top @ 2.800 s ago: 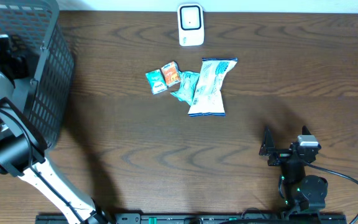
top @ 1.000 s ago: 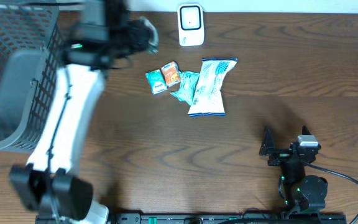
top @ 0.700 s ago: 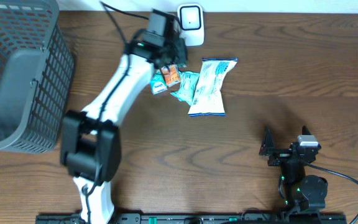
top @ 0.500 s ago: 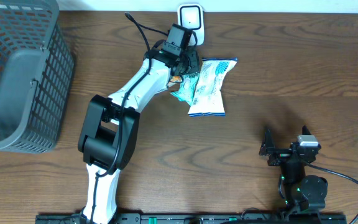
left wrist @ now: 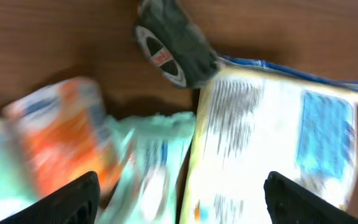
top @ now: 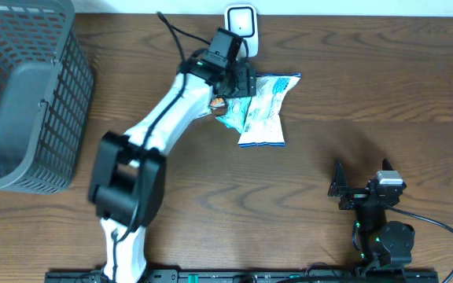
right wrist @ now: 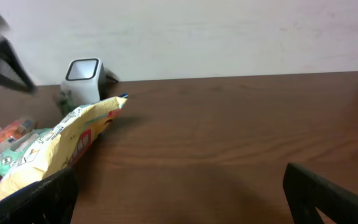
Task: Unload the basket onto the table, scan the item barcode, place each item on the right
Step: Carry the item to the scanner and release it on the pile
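Several snack packets lie in a cluster just below the white scanner at the table's back. They are a large white-and-blue bag, a teal packet and an orange packet half hidden under my left arm. My left gripper hovers over the cluster with its jaws spread wide and nothing held. In the left wrist view the fingers straddle the teal packet, between the orange packet and the white bag. The right gripper rests open at the front right.
A grey wire basket fills the back left corner. A dark round object lies on the wood beside the white bag's top edge. From the right wrist, the scanner and white bag sit far left.
My left arm swung from the basket across to the packet cluster below the scanner, and its jaws went from partly open to wider open. The right arm stayed still.
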Controlling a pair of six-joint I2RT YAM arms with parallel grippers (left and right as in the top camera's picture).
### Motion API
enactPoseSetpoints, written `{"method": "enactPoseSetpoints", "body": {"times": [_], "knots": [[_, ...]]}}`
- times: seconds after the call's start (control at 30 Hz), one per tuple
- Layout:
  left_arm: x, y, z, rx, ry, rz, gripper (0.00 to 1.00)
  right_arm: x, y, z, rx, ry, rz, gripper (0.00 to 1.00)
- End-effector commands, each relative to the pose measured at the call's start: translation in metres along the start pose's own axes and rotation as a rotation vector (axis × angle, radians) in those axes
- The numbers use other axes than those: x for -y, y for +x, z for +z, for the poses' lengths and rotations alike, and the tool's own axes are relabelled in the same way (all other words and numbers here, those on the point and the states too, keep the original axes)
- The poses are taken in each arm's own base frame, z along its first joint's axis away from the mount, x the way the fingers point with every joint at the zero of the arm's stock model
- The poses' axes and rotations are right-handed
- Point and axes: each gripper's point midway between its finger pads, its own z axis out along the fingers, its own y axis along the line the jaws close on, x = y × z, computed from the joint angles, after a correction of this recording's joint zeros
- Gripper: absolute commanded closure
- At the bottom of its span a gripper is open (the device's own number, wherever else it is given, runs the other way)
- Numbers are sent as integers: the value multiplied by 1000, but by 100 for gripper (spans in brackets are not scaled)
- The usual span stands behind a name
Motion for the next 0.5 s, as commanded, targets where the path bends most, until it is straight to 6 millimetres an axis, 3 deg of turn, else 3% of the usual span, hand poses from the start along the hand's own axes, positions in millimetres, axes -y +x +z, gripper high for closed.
{"method": "enactPoseSetpoints", "body": {"times": [0.0, 0.1, 0.3, 0.4, 0.43, 0.47], "knots": [[-20, -28, -82, 128, -95, 22, 16, 2, 1, 0, -2, 10, -7, 1], [-45, -25, -127, 147, -176, -14, 16, 2, 1, 0, -2, 10, -8, 1], [-103, -6, -198, 146, -362, -94, 16, 2, 1, 0, -2, 10, -8, 1], [-119, 5, -212, 118, -393, -128, 15, 2, 1, 0, -2, 10, -8, 1], [-125, 10, -215, 98, -408, -141, 0, 2, 1, 0, -2, 10, -8, 1], [-133, 17, -217, 70, -427, -155, 2, 2, 1, 0, -2, 10, -7, 1]]}}
